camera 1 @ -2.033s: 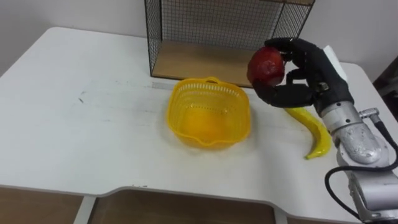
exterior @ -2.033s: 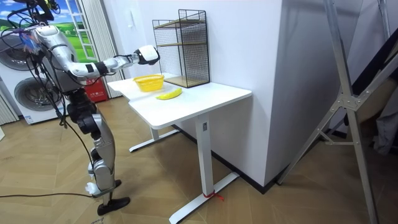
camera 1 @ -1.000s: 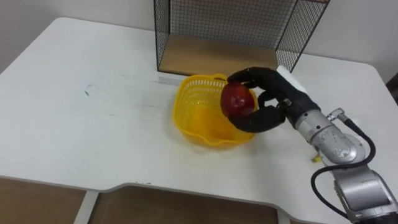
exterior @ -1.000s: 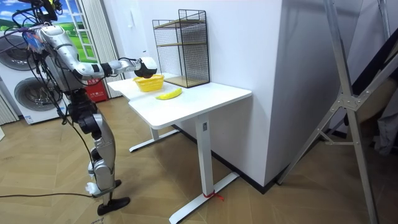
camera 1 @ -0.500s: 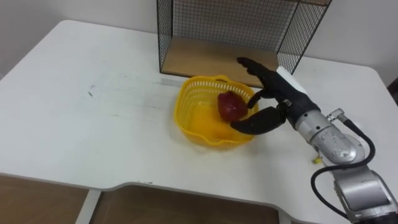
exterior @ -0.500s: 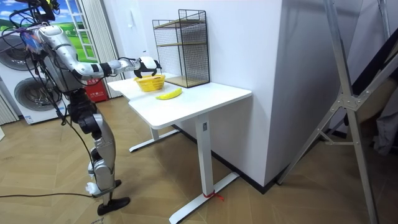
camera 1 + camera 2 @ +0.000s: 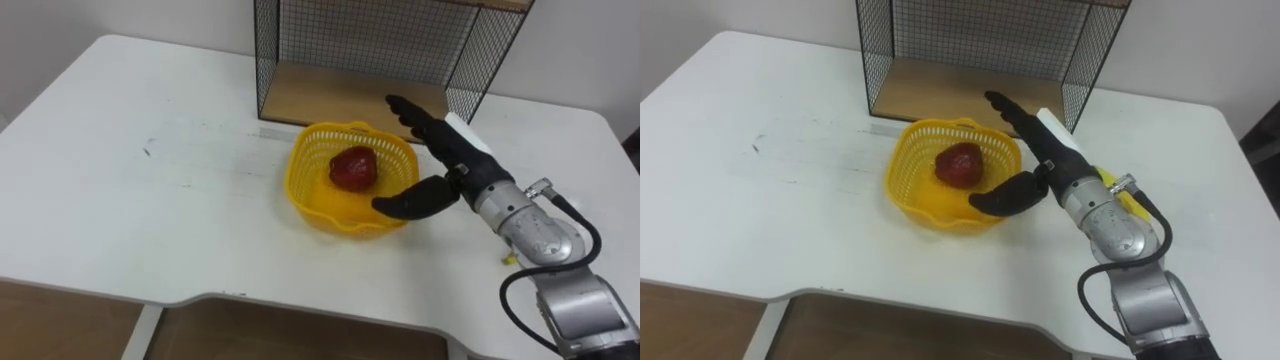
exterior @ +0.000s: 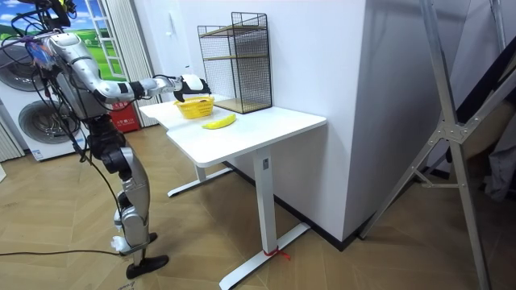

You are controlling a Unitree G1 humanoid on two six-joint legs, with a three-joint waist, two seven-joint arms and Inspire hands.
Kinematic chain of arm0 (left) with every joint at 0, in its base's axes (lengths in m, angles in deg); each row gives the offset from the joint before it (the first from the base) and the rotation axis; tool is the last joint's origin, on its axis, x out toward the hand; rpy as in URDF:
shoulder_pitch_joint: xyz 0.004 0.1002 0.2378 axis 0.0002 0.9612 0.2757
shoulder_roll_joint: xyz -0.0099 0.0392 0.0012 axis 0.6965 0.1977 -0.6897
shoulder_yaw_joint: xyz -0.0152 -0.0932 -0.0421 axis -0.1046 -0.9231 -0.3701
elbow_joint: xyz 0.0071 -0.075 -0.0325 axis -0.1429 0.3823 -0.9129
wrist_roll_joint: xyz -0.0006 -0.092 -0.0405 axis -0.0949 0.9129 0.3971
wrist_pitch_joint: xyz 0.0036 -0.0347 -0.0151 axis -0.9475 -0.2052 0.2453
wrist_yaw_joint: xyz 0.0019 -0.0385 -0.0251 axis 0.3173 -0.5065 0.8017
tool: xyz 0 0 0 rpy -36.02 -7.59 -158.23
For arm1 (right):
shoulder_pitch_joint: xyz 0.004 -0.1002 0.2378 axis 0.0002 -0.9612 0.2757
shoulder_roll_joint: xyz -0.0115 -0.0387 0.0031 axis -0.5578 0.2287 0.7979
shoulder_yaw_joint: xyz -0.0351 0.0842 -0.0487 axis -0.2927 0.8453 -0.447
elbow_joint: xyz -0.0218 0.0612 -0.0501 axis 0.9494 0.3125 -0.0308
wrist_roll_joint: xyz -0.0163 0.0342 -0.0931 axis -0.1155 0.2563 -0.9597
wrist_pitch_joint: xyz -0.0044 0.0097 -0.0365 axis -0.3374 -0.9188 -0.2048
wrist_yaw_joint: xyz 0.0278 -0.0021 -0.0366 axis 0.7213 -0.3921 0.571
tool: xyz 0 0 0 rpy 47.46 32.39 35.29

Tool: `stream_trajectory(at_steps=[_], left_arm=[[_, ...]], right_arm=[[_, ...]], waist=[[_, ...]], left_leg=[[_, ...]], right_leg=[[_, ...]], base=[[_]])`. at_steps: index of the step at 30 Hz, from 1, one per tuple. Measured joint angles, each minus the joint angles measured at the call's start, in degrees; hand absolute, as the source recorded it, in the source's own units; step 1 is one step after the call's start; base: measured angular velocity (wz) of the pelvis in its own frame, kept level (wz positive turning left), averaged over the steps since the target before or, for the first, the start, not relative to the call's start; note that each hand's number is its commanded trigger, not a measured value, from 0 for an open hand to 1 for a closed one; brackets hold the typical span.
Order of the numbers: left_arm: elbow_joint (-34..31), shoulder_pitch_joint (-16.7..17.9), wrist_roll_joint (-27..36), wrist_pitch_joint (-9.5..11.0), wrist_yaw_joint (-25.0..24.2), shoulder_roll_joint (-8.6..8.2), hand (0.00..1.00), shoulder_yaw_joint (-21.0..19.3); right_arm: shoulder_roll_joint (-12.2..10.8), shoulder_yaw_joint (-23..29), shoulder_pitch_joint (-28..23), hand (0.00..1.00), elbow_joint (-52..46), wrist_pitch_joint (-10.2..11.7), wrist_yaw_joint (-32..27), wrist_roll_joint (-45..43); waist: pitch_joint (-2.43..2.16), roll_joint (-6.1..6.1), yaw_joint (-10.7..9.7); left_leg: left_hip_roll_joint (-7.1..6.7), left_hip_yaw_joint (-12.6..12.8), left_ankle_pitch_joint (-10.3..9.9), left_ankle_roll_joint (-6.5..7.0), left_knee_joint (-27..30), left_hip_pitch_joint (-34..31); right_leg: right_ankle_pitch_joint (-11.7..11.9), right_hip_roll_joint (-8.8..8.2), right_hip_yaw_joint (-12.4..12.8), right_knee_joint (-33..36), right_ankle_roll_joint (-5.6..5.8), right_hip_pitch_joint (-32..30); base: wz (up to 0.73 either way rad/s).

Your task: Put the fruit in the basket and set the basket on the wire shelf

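My right hand [image 7: 455, 165], fingers spread and holding nothing, hovers at the yellow basket's [image 7: 292, 178] 3 o'clock rim. The red apple [image 7: 353, 168] lies inside. The banana [image 8: 218, 122] lies on the table toward my hand's 5 o'clock, mostly hidden under my forearm.

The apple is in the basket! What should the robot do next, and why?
Probably draw the open right robot hand away from the yellow basket and reach for the banana: the red apple already sits inside, while the banana lies on the table.
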Motion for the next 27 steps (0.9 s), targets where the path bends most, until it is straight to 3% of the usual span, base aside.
stream_trajectory(at_steps=[10, 17, 27], left_arm=[[0.05, 1.70, -0.01, -0.02, -0.27, -0.23, 0.00, -1.15], [-0.16, 3.14, -0.01, -0.12, 0.05, -0.30, 0.00, -2.82], [-0.15, 2.60, 0.01, -0.58, 0.13, -0.24, 0.00, -3.49]], right_arm=[[-0.05, 4.12, 0.00, 0.00, -0.51, 0.02, -2.18, 4.79], [-0.05, 9.83, 0.00, 0.00, -0.50, 0.13, -9.77, 10.04], [0.04, 13.51, 0.00, 0.00, 5.22, 0.07, -17.52, 10.44]], waist=[[-0.30, -0.02, -0.35], [-0.52, 0.28, -1.70], [-0.10, -0.45, -3.08]], left_leg=[[-0.05, 0.07, 0.00, 0.01, -0.07, 0.20], [-0.02, -0.04, 0.02, -0.01, 0.22, 0.12], [-0.16, 0.31, 0.03, 0.01, 0.86, -0.33]], right_leg=[[0.00, -0.01, 0.16, -0.02, 0.00, 0.22], [0.00, -0.05, -0.35, 0.01, 0.00, 0.47], [-0.01, -0.11, 0.22, -0.04, 0.00, 0.08]], base=[[0.00], [0.03], [-0.02]])
